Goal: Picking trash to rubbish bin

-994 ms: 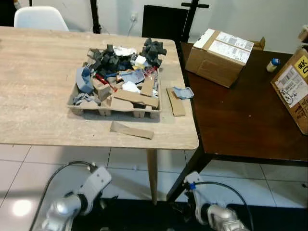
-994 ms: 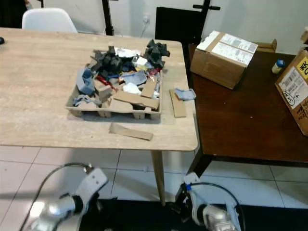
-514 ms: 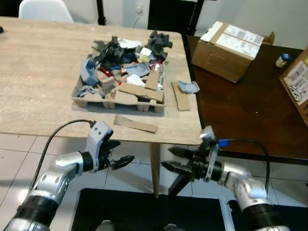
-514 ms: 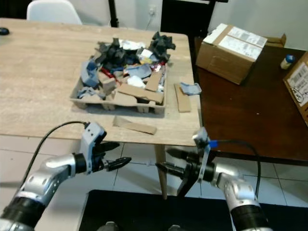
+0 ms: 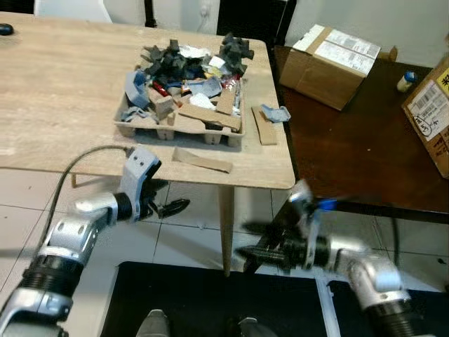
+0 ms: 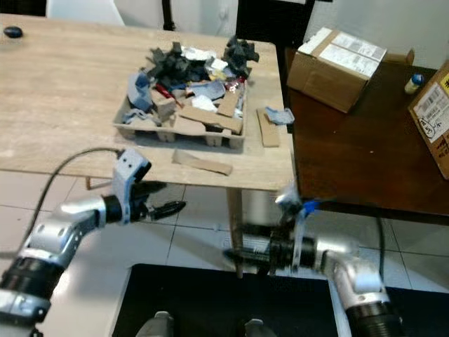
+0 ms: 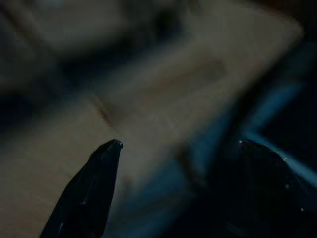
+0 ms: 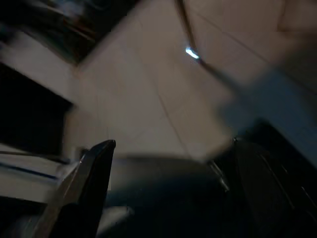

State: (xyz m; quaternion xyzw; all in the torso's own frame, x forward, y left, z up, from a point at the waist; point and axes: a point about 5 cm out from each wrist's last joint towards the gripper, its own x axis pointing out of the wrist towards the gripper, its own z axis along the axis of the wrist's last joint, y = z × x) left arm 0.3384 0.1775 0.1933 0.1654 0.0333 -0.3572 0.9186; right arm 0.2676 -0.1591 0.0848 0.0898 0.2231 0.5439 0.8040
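At the lower left of the head views, the left tool (image 5: 172, 207) is raised just below the front edge of the light wooden table (image 5: 56, 105), its two black fingers parted and holding nothing. In the left wrist view the fingers (image 7: 89, 188) stand apart before a blurred stretch of tabletop.

On the table, in the upper middle of the frame, sits a cardboard tray (image 5: 175, 130) heaped with trash (image 5: 186, 67): dark scraps, grey pieces, white paper and brown card strips. A loose strip of cardboard (image 5: 202, 159) lies on the table just in front of the tray, near the edge. Another cardboard strip (image 5: 264, 128) lies to the tray's right, with a grey scrap (image 5: 275, 113) touching its far end.

At the lower middle right, the right tool (image 5: 254, 242) is blurred, about level with the table top over the tiled floor (image 5: 189, 239), with its fingers spread and empty.

To the right stands a dark brown table (image 5: 351, 154) carrying a cardboard box (image 5: 330, 63), and a second labelled box (image 5: 429, 112) at the right edge.
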